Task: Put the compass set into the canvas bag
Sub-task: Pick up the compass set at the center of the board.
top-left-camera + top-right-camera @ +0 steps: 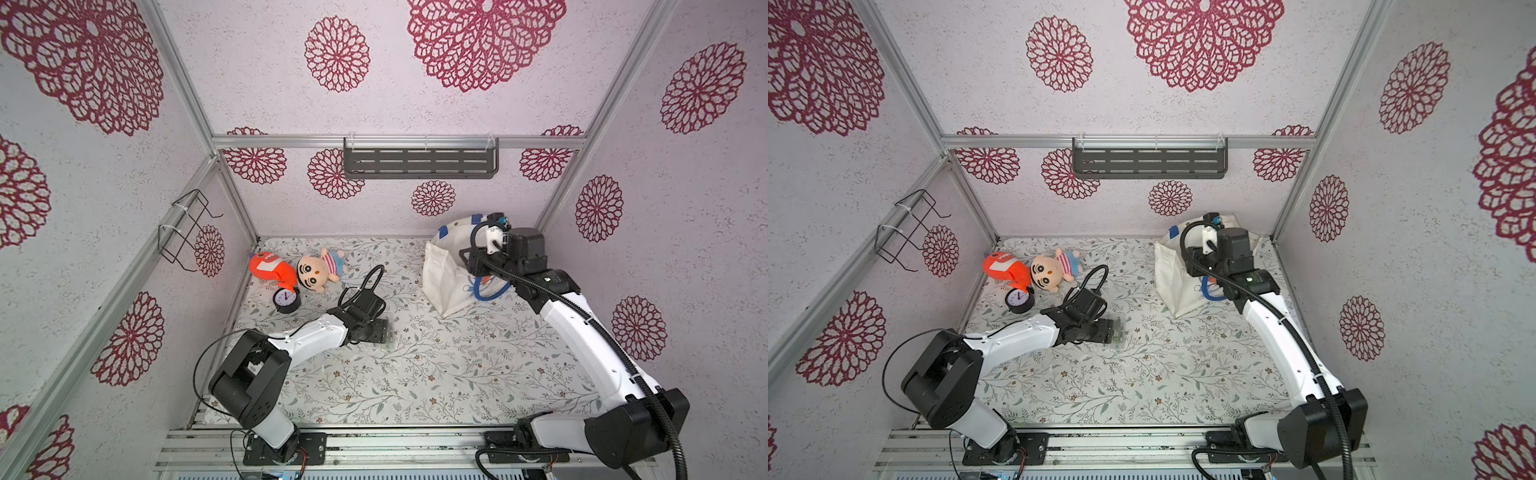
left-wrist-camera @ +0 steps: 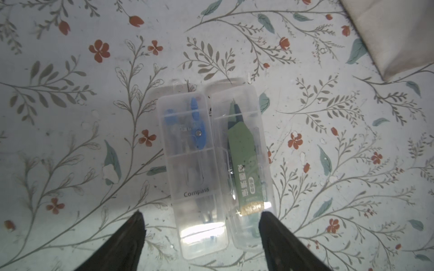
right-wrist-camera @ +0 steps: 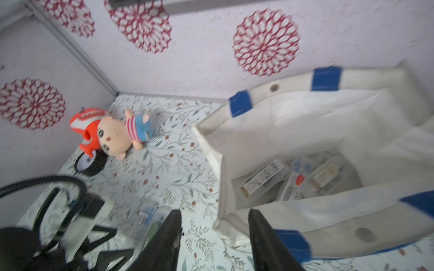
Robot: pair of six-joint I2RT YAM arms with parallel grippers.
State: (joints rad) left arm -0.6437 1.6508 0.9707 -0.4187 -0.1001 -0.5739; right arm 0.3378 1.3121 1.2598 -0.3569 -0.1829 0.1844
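Observation:
The compass set [image 2: 213,164] is two clear plastic cases lying side by side on the floral cloth. One holds a blue compass, the other a green one. In both top views the set [image 1: 386,332] [image 1: 1116,332] lies mid-table under my left gripper [image 1: 376,328]. The left gripper [image 2: 202,212] is open and straddles the near end of both cases. One fingertip [image 2: 267,220] is at the green case's edge, the other stands apart. The canvas bag [image 1: 440,274] [image 1: 1169,274] [image 3: 305,122] stands open at the back right, with several clear cases inside. My right gripper [image 3: 214,211] hangs open and empty by its near corner.
An orange plush [image 1: 270,268], a striped-shirt doll [image 1: 318,270] and a black alarm clock [image 1: 286,299] lie at the back left. A wire rack [image 1: 187,228] hangs on the left wall. A grey slotted shelf [image 1: 419,160] hangs on the back wall.

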